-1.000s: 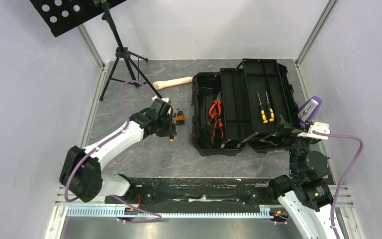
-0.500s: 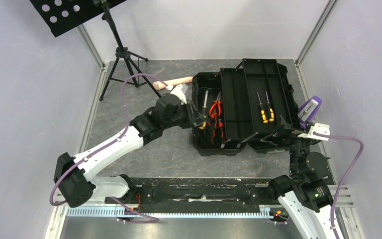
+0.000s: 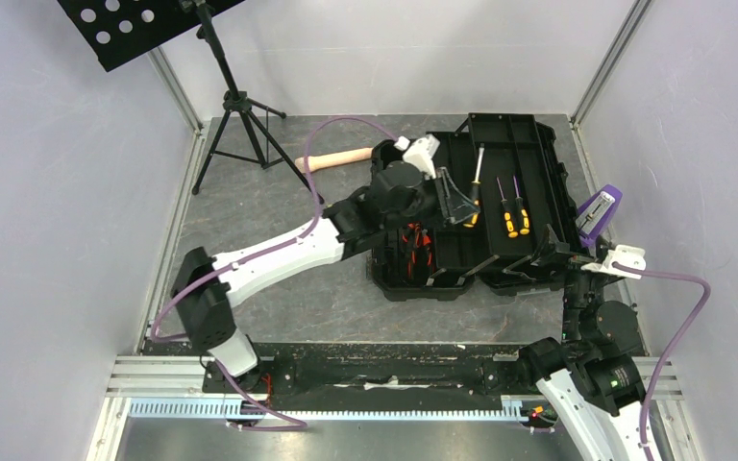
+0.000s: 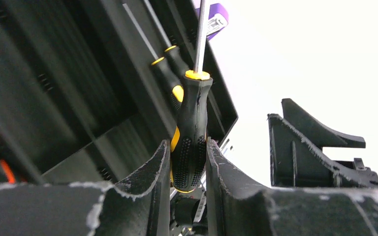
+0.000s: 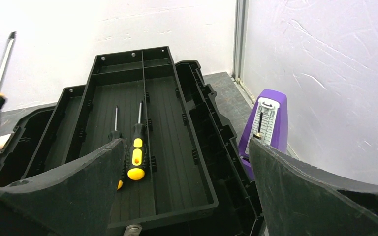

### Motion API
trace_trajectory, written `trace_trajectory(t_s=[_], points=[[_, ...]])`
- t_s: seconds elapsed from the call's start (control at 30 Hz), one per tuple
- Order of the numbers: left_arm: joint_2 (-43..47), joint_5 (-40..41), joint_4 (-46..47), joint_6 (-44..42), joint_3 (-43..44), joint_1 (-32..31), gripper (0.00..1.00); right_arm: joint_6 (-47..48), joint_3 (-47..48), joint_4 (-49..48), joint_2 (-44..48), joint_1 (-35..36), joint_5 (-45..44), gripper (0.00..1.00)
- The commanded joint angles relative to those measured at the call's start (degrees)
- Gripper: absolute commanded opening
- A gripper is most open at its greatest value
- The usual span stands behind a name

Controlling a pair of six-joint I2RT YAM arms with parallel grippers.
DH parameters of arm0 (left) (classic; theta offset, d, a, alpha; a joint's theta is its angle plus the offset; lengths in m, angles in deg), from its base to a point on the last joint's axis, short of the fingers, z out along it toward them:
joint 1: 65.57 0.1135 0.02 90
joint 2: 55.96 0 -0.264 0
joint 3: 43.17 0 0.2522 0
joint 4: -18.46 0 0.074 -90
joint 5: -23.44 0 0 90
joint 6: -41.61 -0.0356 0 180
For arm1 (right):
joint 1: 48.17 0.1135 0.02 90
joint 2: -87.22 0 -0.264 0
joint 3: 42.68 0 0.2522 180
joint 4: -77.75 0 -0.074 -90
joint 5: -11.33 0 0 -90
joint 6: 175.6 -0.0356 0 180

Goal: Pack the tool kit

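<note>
Left claw (image 4: 186,156) clamps a yellow-black screwdriver (image 4: 191,128) over the toolbox (image 3: 538,154); right claw (image 5: 187,147) stands wide apart.

Toolbox (image 3: 538,154) stood right of centre on tabletop (image 3: 269,288). Pliers (image 3: 415,240) lay in its left compartment; two screwdrivers (image 3: 511,216) side by side in the tray to the right. Third screwdriver (image 3: 476,182), in left claw (image 3: 456,197), hung left of that pair. Metronome-like object (image 3: 596,213) stood just beside the toolbox's right side.
</note>
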Motion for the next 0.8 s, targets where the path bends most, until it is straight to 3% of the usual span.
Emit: trace_trajectory(t_s=[0.0,0.2,0.3,0.57,0.77], points=[[-5.73,1.37,4.63,2.64,7.99,-1.75,0.02,-0.49,0.7,0.07,0.78,0.41,-1.23,0.98],[-12.58,4.07,5.78,5.11,12.89,-2.51,0.03,-0.06,0.79,0.51,0.82,0.38,-1.8,0.98],[-14.54,4.71,5.54,5.46,14.68,-2.49,0.09,0.24,0.7,0.55,0.74,0.38,-2.05,0.98],[-16.51,4.77,5.16,6.1,16.48,-2.49,0.41,0.53,0.54,0.42,0.11,0.41,-2.04,0.98],[-15.6,5.0,5.42,6.09,15.64,-2.54,0.58,0.48,0.37,0.31,-0.04,0.38,-1.86,0.98]])
